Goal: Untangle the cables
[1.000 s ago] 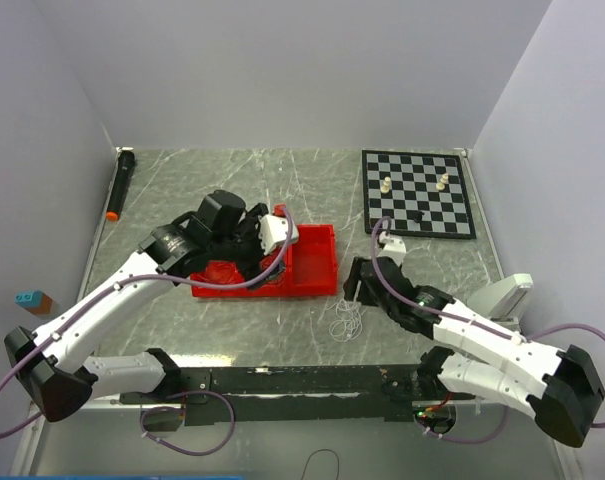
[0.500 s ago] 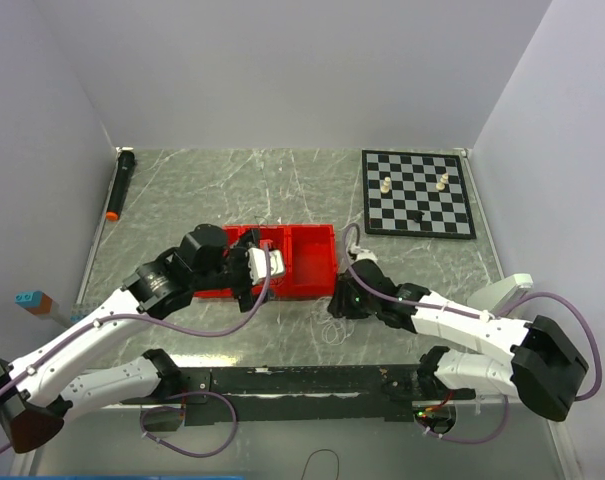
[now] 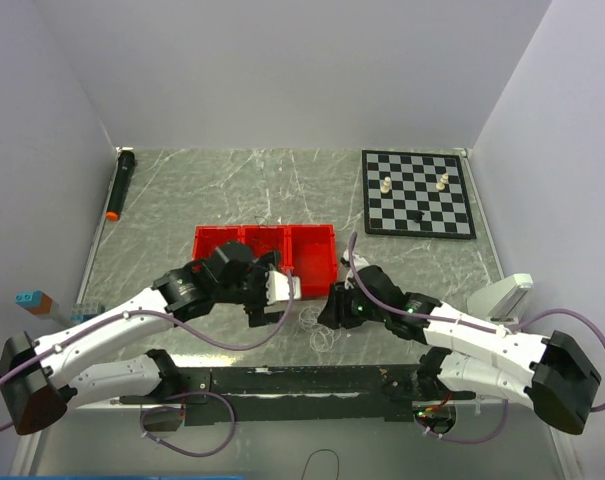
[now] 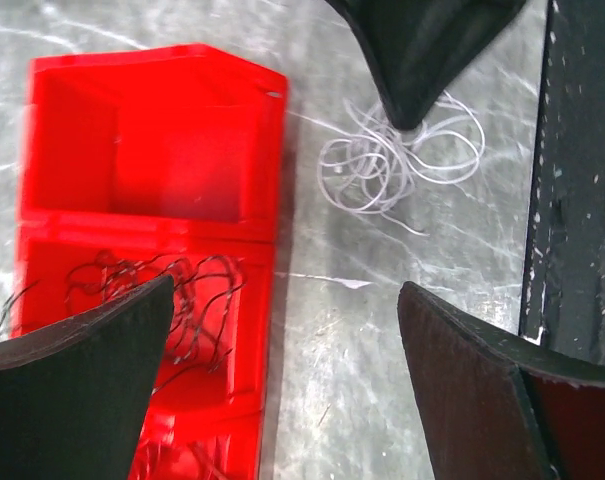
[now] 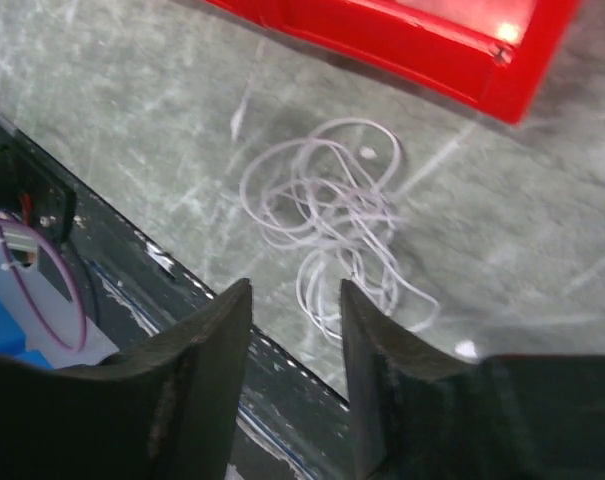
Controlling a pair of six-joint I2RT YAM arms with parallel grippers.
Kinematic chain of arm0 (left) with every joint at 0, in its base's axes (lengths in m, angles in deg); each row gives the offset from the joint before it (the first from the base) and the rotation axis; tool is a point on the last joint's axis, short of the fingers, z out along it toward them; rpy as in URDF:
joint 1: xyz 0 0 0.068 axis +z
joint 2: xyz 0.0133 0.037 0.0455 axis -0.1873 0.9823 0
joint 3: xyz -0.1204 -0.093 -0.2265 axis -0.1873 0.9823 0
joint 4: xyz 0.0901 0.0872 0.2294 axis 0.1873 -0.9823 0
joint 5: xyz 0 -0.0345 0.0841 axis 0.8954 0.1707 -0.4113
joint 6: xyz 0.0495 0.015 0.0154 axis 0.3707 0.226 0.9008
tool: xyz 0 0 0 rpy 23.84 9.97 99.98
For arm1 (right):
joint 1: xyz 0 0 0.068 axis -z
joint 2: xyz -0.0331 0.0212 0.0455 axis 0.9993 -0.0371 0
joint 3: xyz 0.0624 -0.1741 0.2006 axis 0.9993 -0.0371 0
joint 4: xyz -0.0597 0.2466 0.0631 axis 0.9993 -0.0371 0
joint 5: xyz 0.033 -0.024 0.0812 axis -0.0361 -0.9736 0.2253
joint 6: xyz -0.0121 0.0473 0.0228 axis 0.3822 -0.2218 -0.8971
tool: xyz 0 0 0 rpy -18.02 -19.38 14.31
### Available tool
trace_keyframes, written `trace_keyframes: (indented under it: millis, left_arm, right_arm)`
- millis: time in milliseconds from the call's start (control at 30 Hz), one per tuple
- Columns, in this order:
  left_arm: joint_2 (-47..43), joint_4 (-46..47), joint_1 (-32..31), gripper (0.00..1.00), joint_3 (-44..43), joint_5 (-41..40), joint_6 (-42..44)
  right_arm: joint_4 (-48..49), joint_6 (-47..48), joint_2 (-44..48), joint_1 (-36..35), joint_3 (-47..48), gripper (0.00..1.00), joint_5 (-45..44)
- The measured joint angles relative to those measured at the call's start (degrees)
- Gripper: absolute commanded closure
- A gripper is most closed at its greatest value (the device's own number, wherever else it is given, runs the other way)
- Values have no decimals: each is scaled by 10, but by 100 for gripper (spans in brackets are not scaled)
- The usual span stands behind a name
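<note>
White cables point(image 5: 327, 215) lie in a loose tangle on the table point(image 3: 232, 190), at the right gripper's point(image 5: 295, 300) fingertips.
That arm reaches low and inward, its jaws partly apart over loose strands, pinching none. Facing it, the left gripper point(image 4: 282, 290) hangs spread wide and empty, with black cables point(image 4: 197, 275) in the red tray point(image 4: 152, 160) beside one finger.

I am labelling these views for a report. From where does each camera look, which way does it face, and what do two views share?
Top external: above and behind the arms, facing down on the grey marbled table; both arms show.
Left wrist: on the left arm, facing down on the red plastic tray; open left gripper shows.
Right wrist: low, facing down on the tangle of thin white cables; right gripper shows, jaws apart.
Shared: both wrist views hold that tangle and the tray.
</note>
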Motion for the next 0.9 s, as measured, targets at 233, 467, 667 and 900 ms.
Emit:
trace_keyframes:
  millis: [233,467,667,900]
  left_arm:
    - [87,47,-26,2,14,1,27]
    - [150,103,-61,5,18,-1,39]
    - [154,135,-93,16,51,-13,52]
    - [173,164,-114,35,81,-21,82]
  right_arm:
    - [-22,-2,23,0,-21,52,-29]
    - [-25,-12,-7,3,-20,47,-58]
    - [0,-37,-39,11,-19,51,-55]
    - [16,-53,-23,12,-20,55,-52]
